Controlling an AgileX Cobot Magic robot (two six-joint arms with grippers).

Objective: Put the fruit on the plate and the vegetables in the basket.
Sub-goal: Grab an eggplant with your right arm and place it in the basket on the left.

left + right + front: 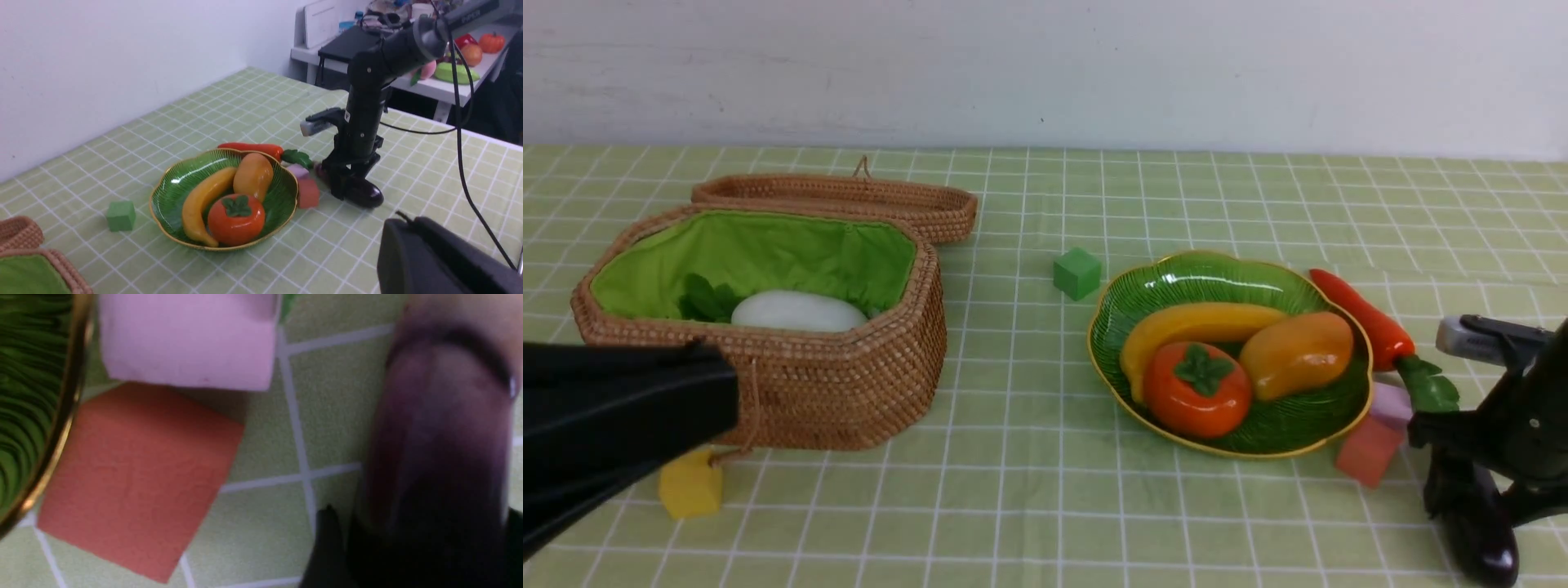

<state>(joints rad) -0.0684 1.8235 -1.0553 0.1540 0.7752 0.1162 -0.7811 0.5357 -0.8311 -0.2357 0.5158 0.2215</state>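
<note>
Our right pincer (1470,496) stands open astride the eggplant (441,457) at the near right, a finger to either side; we see no firm grip. Our left pincer (408,223) is closed, with nothing visible in it.

We judge the step in hand to be picking up the eggplant for the basket (849,384). The radish (796,311) lies in there; the mango (1298,355), banana (1205,320) and persimmon (1196,389) are on the plate (1258,429). The carrot (1364,318) remains on the bench (1005,506), beyond the eggplant and close by the plate's right rim.

Next we should close squarely on the eggplant and lift straight up. The red cube (1370,451) and lilac cube (1391,406) sit between it and the plate, so sliding leftward could knock them. A green cube lies between plate and basket; the basket's lid (849,200) is folded back on the far side, leaving the mouth open.
</note>
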